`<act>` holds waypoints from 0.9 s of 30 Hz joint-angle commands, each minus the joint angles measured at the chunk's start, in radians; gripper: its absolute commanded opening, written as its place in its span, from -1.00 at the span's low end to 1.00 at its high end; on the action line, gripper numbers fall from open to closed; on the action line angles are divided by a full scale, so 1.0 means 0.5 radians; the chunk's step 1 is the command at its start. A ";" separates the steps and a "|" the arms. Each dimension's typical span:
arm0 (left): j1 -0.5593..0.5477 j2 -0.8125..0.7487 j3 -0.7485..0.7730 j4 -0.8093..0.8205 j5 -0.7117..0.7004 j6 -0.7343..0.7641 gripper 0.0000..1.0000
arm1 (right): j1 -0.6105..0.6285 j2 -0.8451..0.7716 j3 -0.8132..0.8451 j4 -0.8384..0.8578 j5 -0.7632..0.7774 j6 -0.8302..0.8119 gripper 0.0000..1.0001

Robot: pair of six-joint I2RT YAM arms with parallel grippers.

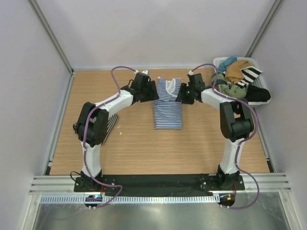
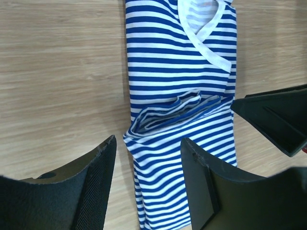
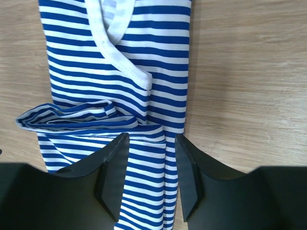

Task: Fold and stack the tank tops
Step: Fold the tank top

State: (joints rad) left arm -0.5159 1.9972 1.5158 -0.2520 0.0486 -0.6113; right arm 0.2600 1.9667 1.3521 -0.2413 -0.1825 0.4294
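Observation:
The blue-and-white striped tank top (image 1: pixel 168 109) lies as a narrow strip mid-table, with its white-trimmed neckline (image 1: pixel 168 85) at the far end. A rumpled folded edge (image 2: pixel 175 108) crosses its middle. My left gripper (image 1: pixel 151 93) is open over the top's left edge, with the cloth (image 2: pixel 184 72) between and below its fingers (image 2: pixel 93 189). My right gripper (image 1: pixel 183 95) is open over the right edge, straddling the cloth (image 3: pixel 120 62); its midpoint shows in its wrist view (image 3: pixel 149 165). The fine black-and-white top (image 1: pixel 111 125) lies folded at the left, partly under my left arm.
A white basket (image 1: pixel 218 61) at the back right holds tan, green, teal and black clothes and a bold wide-striped cloth (image 1: pixel 251 73). My right gripper's finger shows at the right of the left wrist view (image 2: pixel 278 117). Bare wood table (image 1: pixel 144 148) lies in front of the top.

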 commanded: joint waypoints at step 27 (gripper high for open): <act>0.023 0.301 0.303 -0.085 0.127 0.176 -0.16 | 0.133 0.015 0.186 -0.143 0.331 -0.171 -0.10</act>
State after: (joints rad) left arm -0.5091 2.1506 1.6272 -0.2863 0.1154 -0.5491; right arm 0.3107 2.0388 1.4036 -0.2939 -0.0910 0.3756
